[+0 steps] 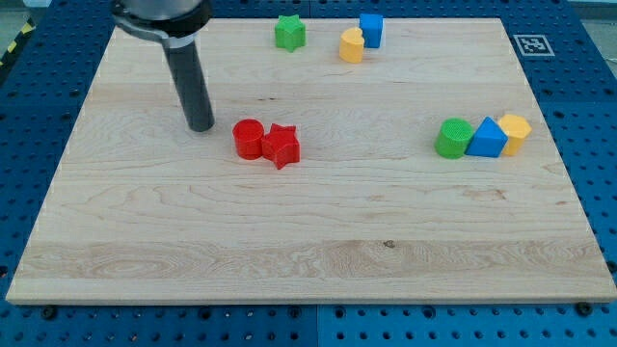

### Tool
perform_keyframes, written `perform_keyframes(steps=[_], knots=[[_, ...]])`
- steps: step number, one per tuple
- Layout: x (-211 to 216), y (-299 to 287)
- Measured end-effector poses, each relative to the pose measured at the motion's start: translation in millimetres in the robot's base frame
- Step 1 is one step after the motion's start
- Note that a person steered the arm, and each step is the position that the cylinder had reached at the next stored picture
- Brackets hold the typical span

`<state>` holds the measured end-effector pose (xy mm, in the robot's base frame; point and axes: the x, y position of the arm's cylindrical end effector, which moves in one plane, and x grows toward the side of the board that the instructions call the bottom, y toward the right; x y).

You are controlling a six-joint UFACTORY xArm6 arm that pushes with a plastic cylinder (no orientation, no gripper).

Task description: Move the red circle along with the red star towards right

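Note:
The red circle [249,139] sits on the wooden board left of centre. The red star [281,146] touches its right side. My tip [201,126] rests on the board just to the left of the red circle and slightly above it in the view, with a small gap between them. The dark rod rises from the tip to the view's top left.
A green star [289,33], a yellow heart [352,45] and a blue cube [371,30] stand near the top edge. A green circle [452,139], a blue triangle [488,138] and a yellow hexagon [515,131] cluster at the right. The board [289,251] lies on a blue pegboard table.

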<state>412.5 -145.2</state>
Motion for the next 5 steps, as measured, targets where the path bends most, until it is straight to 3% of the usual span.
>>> perform_keyframes(steps=[1, 5], knots=[[17.8, 1.1], [17.3, 62.2]])
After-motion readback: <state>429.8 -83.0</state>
